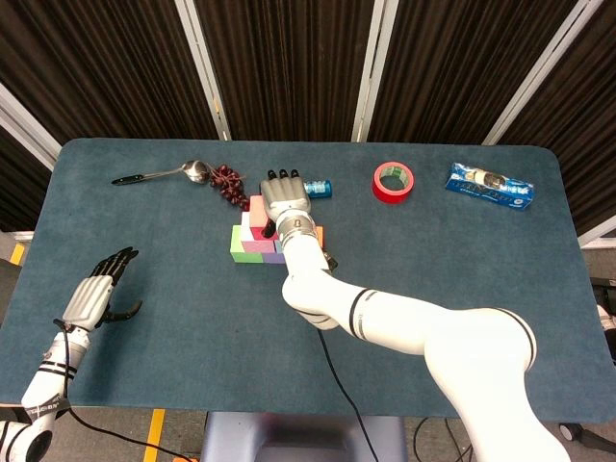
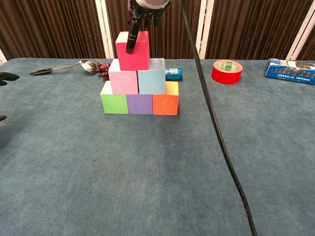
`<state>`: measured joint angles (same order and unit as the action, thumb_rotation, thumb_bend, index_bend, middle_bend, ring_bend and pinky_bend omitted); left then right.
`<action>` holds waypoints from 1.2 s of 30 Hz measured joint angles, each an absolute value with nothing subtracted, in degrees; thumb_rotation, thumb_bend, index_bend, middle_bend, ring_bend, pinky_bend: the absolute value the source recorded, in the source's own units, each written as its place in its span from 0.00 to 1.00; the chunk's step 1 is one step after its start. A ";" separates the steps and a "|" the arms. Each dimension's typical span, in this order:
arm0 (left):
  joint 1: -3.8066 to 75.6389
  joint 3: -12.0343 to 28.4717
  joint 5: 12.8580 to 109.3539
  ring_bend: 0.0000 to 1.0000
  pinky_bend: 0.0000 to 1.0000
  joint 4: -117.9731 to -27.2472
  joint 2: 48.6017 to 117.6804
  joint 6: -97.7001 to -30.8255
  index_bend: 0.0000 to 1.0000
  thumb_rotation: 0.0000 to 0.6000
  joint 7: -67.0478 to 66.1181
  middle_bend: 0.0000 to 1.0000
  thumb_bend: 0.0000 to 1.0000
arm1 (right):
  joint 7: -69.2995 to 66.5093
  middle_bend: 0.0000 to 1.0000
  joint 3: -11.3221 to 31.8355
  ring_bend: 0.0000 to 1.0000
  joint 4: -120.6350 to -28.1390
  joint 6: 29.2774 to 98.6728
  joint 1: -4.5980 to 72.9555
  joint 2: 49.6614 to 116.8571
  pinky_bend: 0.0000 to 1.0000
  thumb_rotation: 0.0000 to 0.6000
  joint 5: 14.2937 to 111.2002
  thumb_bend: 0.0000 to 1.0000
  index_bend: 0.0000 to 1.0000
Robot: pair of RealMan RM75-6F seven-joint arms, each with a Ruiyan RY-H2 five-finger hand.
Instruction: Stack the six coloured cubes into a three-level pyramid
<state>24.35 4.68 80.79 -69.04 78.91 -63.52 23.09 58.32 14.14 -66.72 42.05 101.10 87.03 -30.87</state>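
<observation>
R hand (image 1: 285, 197) gripped the red cube (image 2: 133, 50) from above, thumb down its front face, cube sitting on pink cube (image 2: 123, 81) & light-blue cube (image 2: 151, 81). Bottom row: green cube (image 2: 114, 103), purple cube (image 2: 140, 103), orange cube (image 2: 165, 103), touching. L hand (image 1: 93, 296) lay open, holding nothing, well apart at table (image 1: 462, 260) edge.

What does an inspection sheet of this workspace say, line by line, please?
Surface: blue-grey table, felt-like covering.
Job's things: green cube, purple cube and orange cube at the bottom; pink cube and light blue cube above; red cube on top.
Clutter: spoon, dark red grapes, small blue can, red tape roll, blue snack packet.
Hands: right hand holds the red cube; left hand holds nothing, fingers apart.
Cables: black cable across the chest view.
Surroundings: dark curtain behind.
</observation>
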 measured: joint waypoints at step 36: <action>24.71 4.75 81.11 0.01 0.09 -68.67 79.12 -63.32 0.00 1.00 23.57 0.00 0.35 | 68.42 0.15 25.90 0.00 -67.94 48.92 95.43 88.99 0.00 1.00 -28.66 0.36 0.42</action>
